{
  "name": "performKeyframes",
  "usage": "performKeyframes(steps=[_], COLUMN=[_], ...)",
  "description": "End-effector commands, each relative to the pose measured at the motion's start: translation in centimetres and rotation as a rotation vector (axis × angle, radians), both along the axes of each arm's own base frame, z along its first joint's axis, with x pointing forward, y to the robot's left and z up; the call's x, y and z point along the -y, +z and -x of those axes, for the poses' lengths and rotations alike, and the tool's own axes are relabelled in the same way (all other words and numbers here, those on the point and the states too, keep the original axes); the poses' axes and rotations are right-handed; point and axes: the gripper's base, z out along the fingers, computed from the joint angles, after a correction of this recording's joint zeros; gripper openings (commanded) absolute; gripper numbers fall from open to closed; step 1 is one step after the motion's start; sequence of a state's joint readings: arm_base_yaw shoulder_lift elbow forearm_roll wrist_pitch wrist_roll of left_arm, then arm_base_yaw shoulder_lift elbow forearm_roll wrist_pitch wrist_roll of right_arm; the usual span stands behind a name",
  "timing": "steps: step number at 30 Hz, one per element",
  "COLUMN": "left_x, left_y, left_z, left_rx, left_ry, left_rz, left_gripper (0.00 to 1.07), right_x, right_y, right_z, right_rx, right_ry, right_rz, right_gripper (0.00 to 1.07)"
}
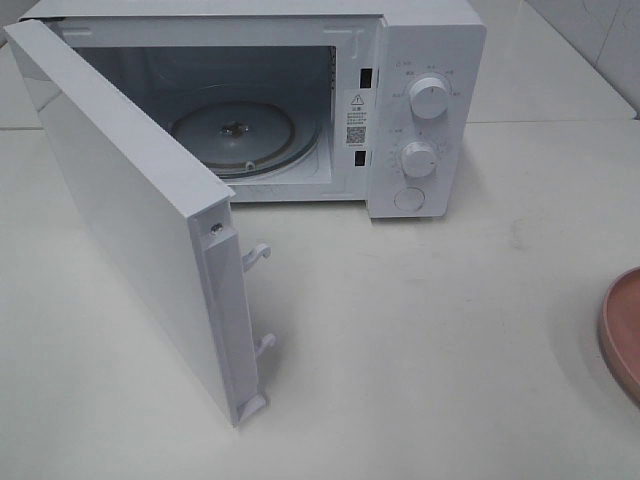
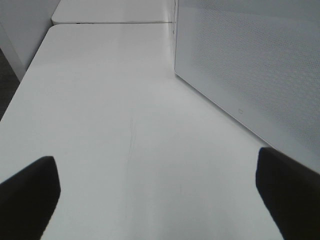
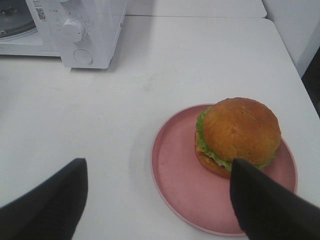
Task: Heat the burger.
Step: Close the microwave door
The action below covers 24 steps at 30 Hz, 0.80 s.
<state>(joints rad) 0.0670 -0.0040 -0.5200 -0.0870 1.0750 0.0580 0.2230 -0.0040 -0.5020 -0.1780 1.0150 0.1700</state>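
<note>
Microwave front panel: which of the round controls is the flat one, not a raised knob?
The lowest one, the flat button beneath both knobs. The upper knob and middle knob each stand out from the panel with a pointer ridge; the button lies flush.

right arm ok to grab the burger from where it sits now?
Probably yes. The right claw is open just short of the burger, which sits uncovered on the pink plate; nothing lies between them. One finger already overlaps the burger's edge in the wrist view.

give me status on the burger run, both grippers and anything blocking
Left gripper open, empty. Right gripper open, above plate, burger not gripped. Microwave door open, path clear.
</note>
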Motion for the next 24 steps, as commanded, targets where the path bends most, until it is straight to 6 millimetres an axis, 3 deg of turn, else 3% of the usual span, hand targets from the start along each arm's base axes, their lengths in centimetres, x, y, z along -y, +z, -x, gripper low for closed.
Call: performKeyframes(steps=[1, 24], left_x=[0.0, 0.1], left_y=[-0.02, 0.19], left_z=[0.02, 0.07], left_rx=[0.011, 0.025], left_ry=[0.005, 0.0], left_rz=[0.005, 0.016], left_gripper=[1.0, 0.97], right_x=[0.04, 0.04], right_y=[-0.01, -0.01], right_z=[0.33, 0.33], right_rx=[0.037, 0.037], right_ry=[0.007, 0.007], right_rz=[0.001, 0.001], right_gripper=[0.76, 0.76])
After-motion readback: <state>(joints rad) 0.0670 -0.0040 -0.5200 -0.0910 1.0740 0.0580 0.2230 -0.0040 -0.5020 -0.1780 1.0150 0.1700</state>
